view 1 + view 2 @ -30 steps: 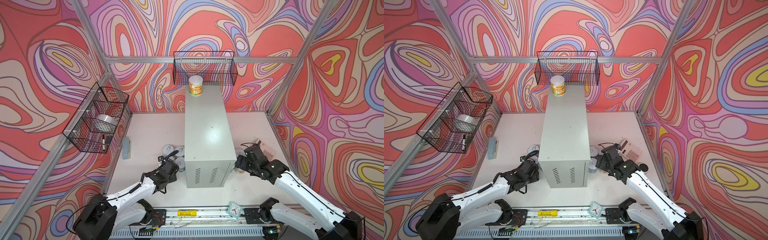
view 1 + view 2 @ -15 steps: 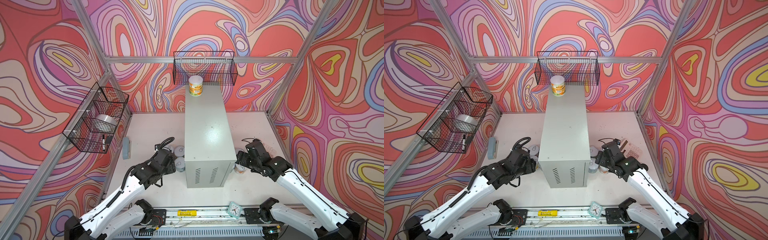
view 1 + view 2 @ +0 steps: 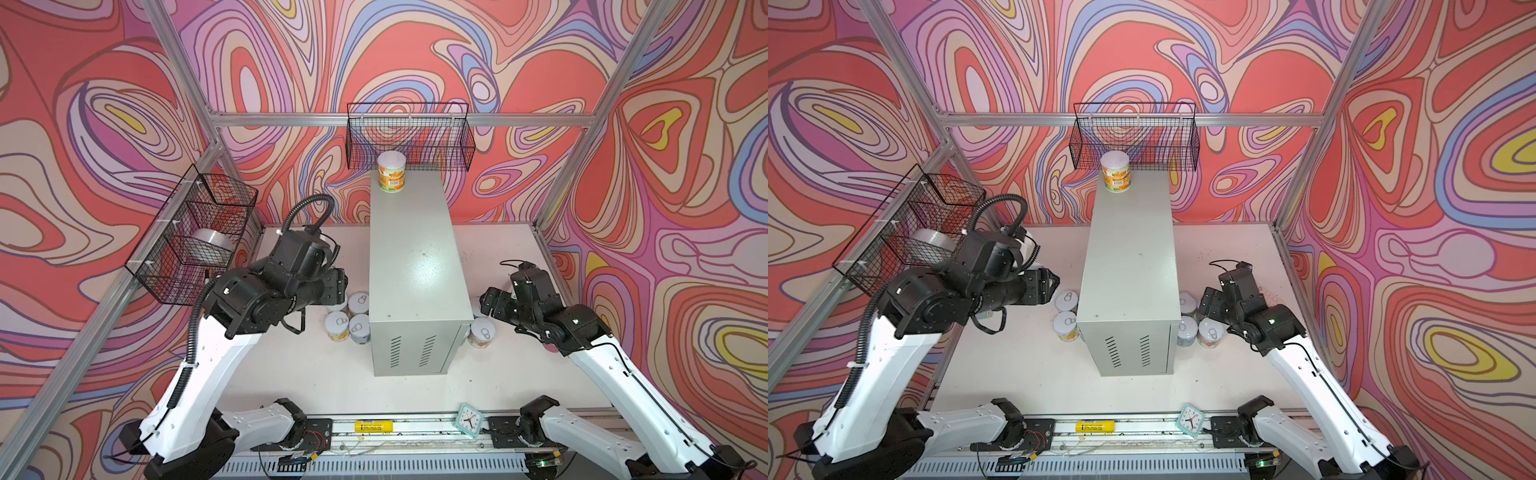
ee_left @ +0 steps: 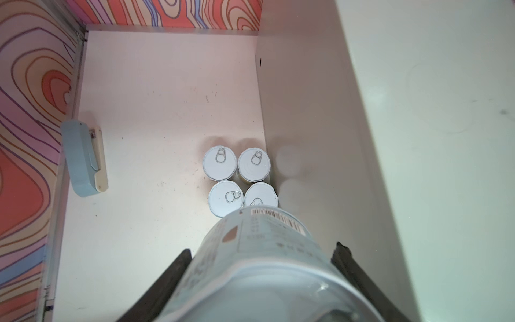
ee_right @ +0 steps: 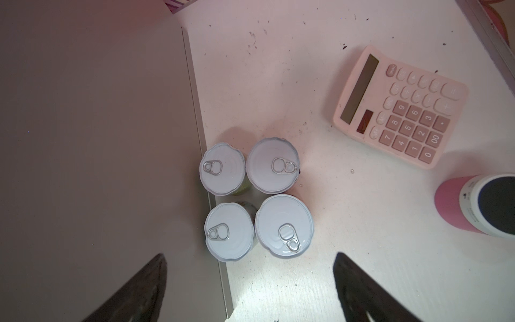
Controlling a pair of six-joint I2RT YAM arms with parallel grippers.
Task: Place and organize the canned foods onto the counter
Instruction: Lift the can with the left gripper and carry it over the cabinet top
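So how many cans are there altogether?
10. One can stands on the counter, one is in the left gripper, four sit on the table left of it, four right.

Both top views overhead — wrist views close, downward.

white tabletop (image 3: 291, 374) carries grey counter (image 3: 415, 257), upright between left gripper (image 4: 262, 251) and right gripper (image 5: 250, 256). four tins (image 4: 220, 166) upright in tight square just ahead of left gripper, just beside counter wall. blue stapler-like item (image 4: 83, 159) flat, well apart from that gripper, by wall. four more tins (image 5: 283, 224) in square just ahead of right gripper. pink calculator (image 5: 401, 107) flat beyond them, pink cylinder (image 5: 473, 206) near it. orange-label tin (image 3: 391, 171) on counter top, far end from both grippers.
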